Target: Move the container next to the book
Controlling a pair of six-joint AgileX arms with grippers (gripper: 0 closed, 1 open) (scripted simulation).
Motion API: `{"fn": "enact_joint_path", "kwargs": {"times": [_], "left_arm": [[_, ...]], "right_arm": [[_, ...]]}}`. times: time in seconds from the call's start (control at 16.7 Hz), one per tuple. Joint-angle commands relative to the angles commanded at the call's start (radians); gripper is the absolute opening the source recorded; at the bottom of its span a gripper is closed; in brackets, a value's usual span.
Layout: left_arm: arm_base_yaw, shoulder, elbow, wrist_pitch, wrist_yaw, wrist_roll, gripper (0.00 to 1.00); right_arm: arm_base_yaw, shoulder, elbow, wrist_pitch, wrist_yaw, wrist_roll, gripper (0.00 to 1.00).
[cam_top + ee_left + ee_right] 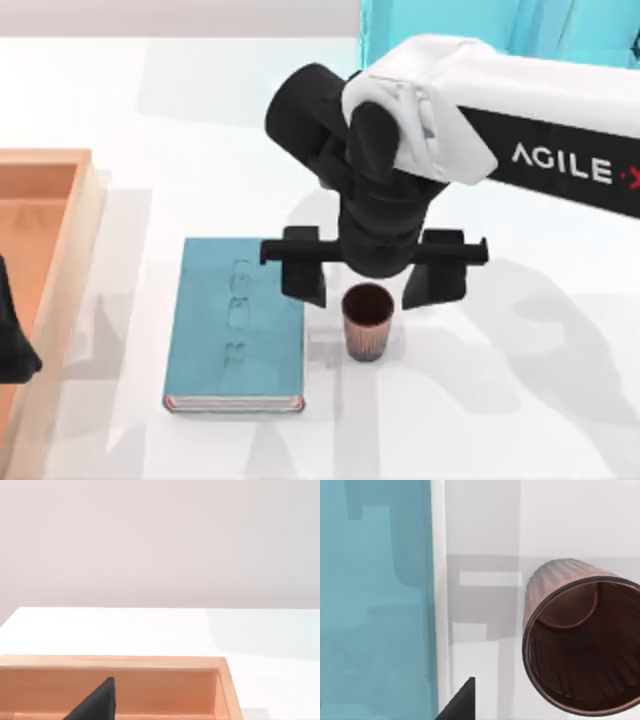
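Right tool: the right tool (365, 283) is hovering over the tabletop (500, 400) just off the centre of the top view, its two fingers standing wide apart and gripping nothing.
Container: the container (367, 320) is standing upright on the tabletop, dark mouth up, just beside the book's right edge with a narrow strip of bare surface between them (they are not touching, as the right wrist view (580, 640) also shows).
Book: the book (235, 325) is lying flat, its long axis running twelve to six in the top view, red-edged binding at the six o'clock end.
Key relation: from the right tool, the container is lying toward six o'clock, roughly midway between the two fingers and slightly past their tips; the book is lying at nine o'clock from the container.
Nearer arm: the right arm is much the nearer of the two.
Left arm: the left tool (15, 345) is sitting parked at the nine o'clock edge over the orange tray (85, 200) (whether its fingers are apart or together I cannot tell).
Judgement: the container seems placed already; the coming move probably calls for lifting straight clear without brushing the rim.
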Motion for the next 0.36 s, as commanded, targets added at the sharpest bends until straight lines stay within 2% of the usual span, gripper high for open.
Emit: {"fn": "enact_joint_path", "kwargs": {"times": [0.36], "left_arm": [[0.000,0.000,0.000,0.000,0.000,0.000,1.00]], "right_arm": [[0.000,0.000,0.000,0.000,0.000,0.000,1.00]]}}
